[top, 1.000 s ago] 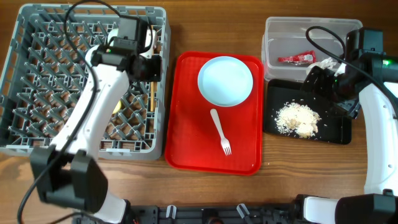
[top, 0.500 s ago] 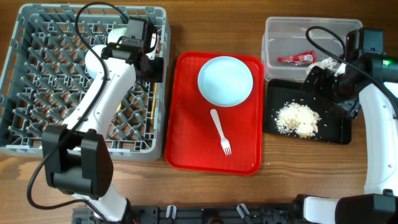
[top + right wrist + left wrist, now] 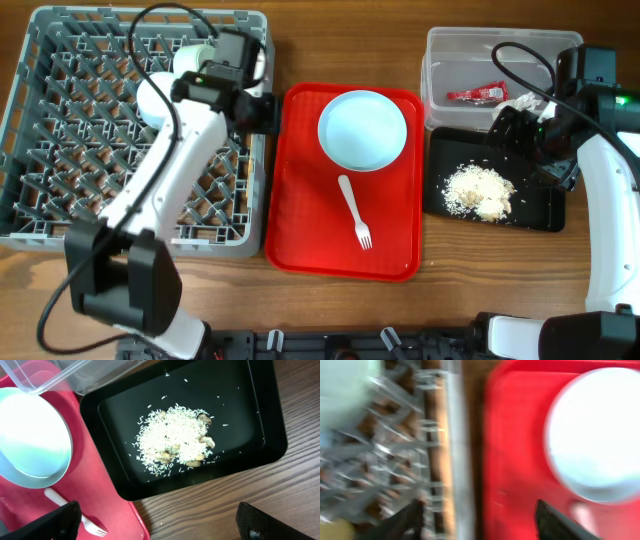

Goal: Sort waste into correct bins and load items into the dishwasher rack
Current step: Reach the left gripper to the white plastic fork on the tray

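The grey dishwasher rack (image 3: 60,130) fills the left of the overhead view. My left gripper (image 3: 257,108) hangs over its right wall, open and empty; in the blurred left wrist view its gripper (image 3: 480,522) straddles the rack rim and the red tray. A thin wooden stick (image 3: 241,162) lies in the rack by that wall. The pale blue bowl (image 3: 362,130) (image 3: 595,435) and white fork (image 3: 355,212) lie on the red tray. My right gripper (image 3: 515,130) (image 3: 160,520) hovers open above the black tray (image 3: 250,420), which holds food scraps (image 3: 175,440). The red wrapper (image 3: 478,95) lies in the clear tub (image 3: 445,45).
The flat red tray (image 3: 300,230) sits between the rack and the bins. A pale bowl (image 3: 152,97) shows in the rack behind my left arm. A white scrap (image 3: 522,101) lies in the clear tub. Cables loop over the rack and the tub.
My left gripper has opened and swung right, from inside the rack to its right wall by the red tray. The right arm has not moved.
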`<control>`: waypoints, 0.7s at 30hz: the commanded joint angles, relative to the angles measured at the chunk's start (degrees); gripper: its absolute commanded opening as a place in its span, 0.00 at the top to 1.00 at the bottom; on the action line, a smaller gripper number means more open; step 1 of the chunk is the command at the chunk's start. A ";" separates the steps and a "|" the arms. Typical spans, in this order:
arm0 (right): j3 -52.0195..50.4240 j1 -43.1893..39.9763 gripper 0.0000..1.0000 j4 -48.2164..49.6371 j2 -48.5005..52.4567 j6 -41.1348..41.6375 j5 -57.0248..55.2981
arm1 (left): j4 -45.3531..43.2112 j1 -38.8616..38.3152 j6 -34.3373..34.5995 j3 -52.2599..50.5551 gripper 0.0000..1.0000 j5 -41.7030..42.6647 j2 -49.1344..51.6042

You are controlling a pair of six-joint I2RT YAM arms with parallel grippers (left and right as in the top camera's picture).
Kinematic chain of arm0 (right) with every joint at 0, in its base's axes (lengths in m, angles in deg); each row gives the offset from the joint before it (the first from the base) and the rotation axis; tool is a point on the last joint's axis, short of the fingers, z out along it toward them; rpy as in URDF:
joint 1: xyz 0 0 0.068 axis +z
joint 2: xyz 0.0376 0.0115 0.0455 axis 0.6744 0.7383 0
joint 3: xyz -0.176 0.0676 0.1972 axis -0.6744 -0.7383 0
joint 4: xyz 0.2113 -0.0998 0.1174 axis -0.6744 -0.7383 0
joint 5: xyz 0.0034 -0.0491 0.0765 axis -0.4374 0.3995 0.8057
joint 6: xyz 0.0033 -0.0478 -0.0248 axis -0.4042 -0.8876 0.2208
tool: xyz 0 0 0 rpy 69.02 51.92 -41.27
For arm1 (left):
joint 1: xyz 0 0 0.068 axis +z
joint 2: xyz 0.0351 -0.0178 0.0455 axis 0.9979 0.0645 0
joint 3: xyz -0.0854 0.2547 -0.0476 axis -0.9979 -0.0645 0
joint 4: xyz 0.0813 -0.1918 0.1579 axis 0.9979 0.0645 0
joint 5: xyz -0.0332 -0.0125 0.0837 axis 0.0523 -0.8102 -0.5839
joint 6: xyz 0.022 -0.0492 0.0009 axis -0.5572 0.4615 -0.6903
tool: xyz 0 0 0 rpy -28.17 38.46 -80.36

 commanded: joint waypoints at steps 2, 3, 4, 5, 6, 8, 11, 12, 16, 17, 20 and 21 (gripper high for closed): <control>0.24 -0.17 0.00 -0.04 -0.35 0.33 -0.96 | 3.48 -7.72 18.21 0.59 0.26 4.96 -0.74; 0.24 -0.20 0.00 -0.07 -0.35 0.35 -0.96 | 4.24 -10.62 21.73 0.57 0.26 4.96 0.26; 0.24 -0.17 0.00 -0.07 -0.35 0.35 -0.96 | 4.59 -12.41 23.26 0.57 0.27 4.94 1.07; 0.24 -0.17 0.00 -0.07 -0.35 0.33 -0.96 | 4.96 -14.14 24.70 0.55 0.29 4.94 1.75; 0.24 -0.17 0.00 -0.07 -0.35 0.31 -0.96 | 5.20 -15.76 26.03 0.55 0.29 4.94 2.49; 0.24 -0.17 0.00 -0.09 -0.35 0.28 -0.96 | 5.51 -19.34 28.61 0.55 0.29 4.94 4.33; 0.24 -0.17 0.00 -0.09 -0.35 0.28 -0.96 | 5.33 -23.63 31.71 0.55 0.27 4.96 7.15; 0.24 -0.17 0.00 -0.09 -0.35 0.28 -0.96 | 5.35 -24.87 32.81 0.55 0.25 4.98 8.09; 0.24 -0.17 0.00 -0.09 -0.35 0.26 -0.96 | 5.38 -29.05 35.93 0.55 0.23 5.16 11.52; 0.24 -0.17 0.00 -0.09 -0.35 0.24 -0.96 | 5.35 -29.88 36.85 0.55 0.23 5.14 12.33; 0.24 -0.17 0.00 -0.11 -0.35 0.22 -0.96 | 5.31 -31.78 38.88 0.55 0.22 5.16 14.80; 0.24 -0.17 0.00 -0.15 -0.35 0.22 -0.96 | 5.35 -32.30 39.71 0.55 0.22 5.14 15.72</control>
